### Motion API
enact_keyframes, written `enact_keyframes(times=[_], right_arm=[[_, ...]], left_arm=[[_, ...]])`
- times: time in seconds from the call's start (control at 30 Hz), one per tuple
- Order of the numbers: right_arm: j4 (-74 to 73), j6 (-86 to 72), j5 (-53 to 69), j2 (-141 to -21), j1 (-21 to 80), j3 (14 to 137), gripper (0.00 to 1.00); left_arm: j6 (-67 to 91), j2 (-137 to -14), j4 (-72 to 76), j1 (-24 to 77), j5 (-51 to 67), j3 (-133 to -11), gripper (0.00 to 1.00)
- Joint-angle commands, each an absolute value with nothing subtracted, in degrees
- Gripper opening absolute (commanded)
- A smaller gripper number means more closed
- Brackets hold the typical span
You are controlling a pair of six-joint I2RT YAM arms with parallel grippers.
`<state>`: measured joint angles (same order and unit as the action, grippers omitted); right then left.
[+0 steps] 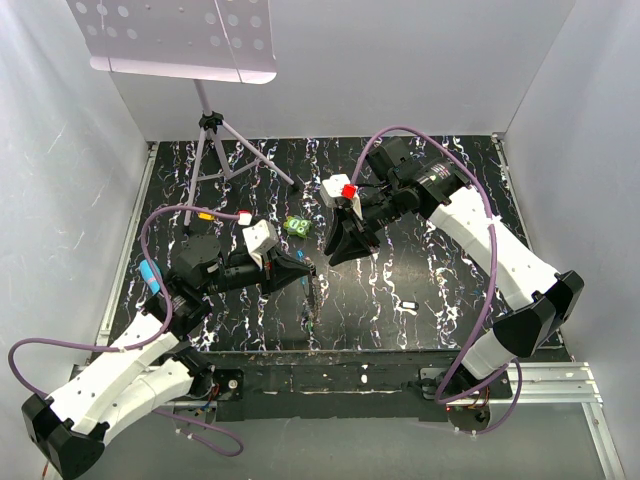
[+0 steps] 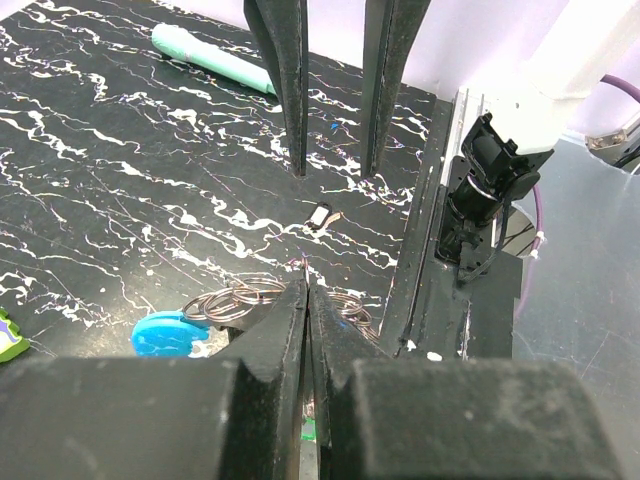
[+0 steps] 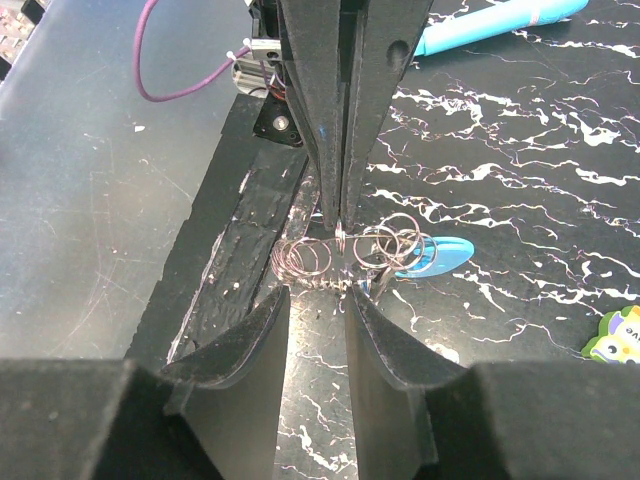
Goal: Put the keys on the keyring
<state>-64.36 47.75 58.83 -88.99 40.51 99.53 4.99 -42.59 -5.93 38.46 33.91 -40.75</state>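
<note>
keyring (image 3: 330,258) at left gripper (image 3: 339,222) tip

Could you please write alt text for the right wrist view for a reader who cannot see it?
The left end effector, shut, reaches in from the top of the frame and seems to pinch one wire ring of the keyring, whose blue clip hangs above the black marbled table. The right end effector stands open in the foreground.

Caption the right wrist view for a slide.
Shut left gripper pinches the keyring by one ring, beyond the open right gripper.
</note>
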Motion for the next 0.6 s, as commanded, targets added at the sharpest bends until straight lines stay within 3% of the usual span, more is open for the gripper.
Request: enact_keyframes(times=[0.0, 0.57], right_arm=[[-63.72, 47.46, 59.41, -89.21, 40.25, 100.46, 0.37], [-63.9, 47.55, 59.41, -89.3, 40.34, 100.37, 0.37]], left_arm=[[5.1, -40.96, -3.34, 38.41, 34.54, -40.69, 0.0], [5.27, -40.52, -2.99, 38.41, 34.45, -40.08, 0.0]])
